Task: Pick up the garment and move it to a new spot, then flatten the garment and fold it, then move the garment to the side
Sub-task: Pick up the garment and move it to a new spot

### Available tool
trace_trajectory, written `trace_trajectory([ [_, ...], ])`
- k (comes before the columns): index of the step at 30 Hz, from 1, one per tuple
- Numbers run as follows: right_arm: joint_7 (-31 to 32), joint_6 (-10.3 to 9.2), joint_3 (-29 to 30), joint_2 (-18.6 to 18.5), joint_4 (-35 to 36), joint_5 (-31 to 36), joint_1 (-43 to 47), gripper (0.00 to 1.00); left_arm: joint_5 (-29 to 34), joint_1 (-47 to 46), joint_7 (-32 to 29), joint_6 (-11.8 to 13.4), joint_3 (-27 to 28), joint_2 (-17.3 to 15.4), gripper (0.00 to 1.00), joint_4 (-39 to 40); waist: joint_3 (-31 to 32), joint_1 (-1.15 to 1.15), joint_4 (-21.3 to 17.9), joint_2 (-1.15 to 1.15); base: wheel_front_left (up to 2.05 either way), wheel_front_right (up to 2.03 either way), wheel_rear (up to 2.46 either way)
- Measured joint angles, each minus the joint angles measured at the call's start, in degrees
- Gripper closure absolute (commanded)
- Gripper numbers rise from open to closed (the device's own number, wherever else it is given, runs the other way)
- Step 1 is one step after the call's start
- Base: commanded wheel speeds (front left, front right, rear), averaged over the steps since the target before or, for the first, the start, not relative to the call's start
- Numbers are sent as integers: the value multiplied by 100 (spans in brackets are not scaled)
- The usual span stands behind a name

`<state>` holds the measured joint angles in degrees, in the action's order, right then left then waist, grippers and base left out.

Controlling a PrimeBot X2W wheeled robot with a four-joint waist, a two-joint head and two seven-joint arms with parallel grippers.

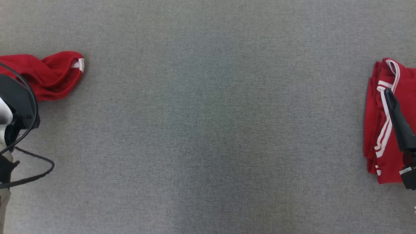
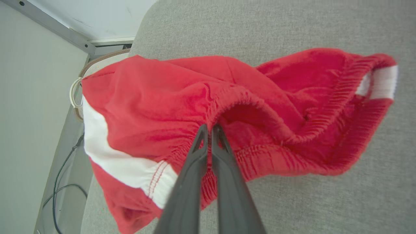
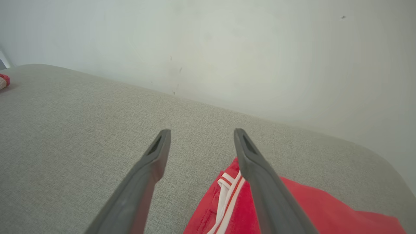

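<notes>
A crumpled red garment (image 1: 53, 74) with white bands lies at the far left of the grey table (image 1: 208, 130). In the left wrist view the garment (image 2: 146, 97) bunches in front of my left gripper (image 2: 209, 128), whose fingers are shut on the gathered elastic waistband. My left arm's dark wrist (image 1: 18, 97) sits just beside the cloth. My right gripper (image 3: 201, 135) stands open at the table's far right, nothing between its fingers. One dark finger (image 1: 398, 120) hovers over a second, folded red piece.
The folded red cloth with white stripes (image 1: 373, 130) lies at the right edge, also under my right fingers (image 3: 292, 208). A pale wall (image 3: 227, 48) rises behind the table. Beyond the left edge sit a round rim (image 2: 97, 61) and floor cables (image 2: 58, 182).
</notes>
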<state>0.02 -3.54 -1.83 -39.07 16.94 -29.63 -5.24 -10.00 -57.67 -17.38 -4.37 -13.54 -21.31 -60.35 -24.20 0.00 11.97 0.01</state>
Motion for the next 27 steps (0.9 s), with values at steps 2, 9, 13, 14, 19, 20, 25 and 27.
trace_trajectory([
  [2, 1, 0, -3, 0, 0, 0, -5, 0, -1, -21, 44, -1, 13, 8, 100, -33, -6, 0, 18, 0, 0, 0, 0],
  [9, -2, 1, -68, 41, -202, -7, -141, 0, -157, -441, 423, -27, 113, 389, 100, -140, 97, 0, 111, 0, 0, 0, 0],
  [13, -59, 46, -230, 209, -412, -64, -410, 0, -230, -584, 677, -79, 140, 508, 100, -171, 249, 0, 122, 0, 0, 0, 0],
  [14, -75, 53, -261, 264, -469, -66, -463, 0, -245, -599, 721, -124, 131, 530, 100, -199, 295, 0, 117, -1, 0, 0, 0],
  [19, -213, 62, -374, 505, -839, -140, -549, 0, -267, -603, 998, -193, 38, 767, 100, -224, 546, 0, 50, -1, 0, 0, 0],
  [20, -227, 80, -388, 547, -912, -164, -563, 0, -269, -601, 1054, -223, 21, 831, 100, -225, 600, 0, 27, -1, 0, 0, 0],
  [25, -369, 104, -483, 756, -1261, -214, -637, 0, -516, -507, 1295, -272, 13, 1122, 100, -218, 856, 0, -134, -1, 0, 0, 0],
  [27, -439, 110, -537, 862, -1366, -227, -673, 0, -573, -396, 1385, -275, -20, 1214, 100, -189, 947, 0, -224, -1, 0, 0, 0],
])
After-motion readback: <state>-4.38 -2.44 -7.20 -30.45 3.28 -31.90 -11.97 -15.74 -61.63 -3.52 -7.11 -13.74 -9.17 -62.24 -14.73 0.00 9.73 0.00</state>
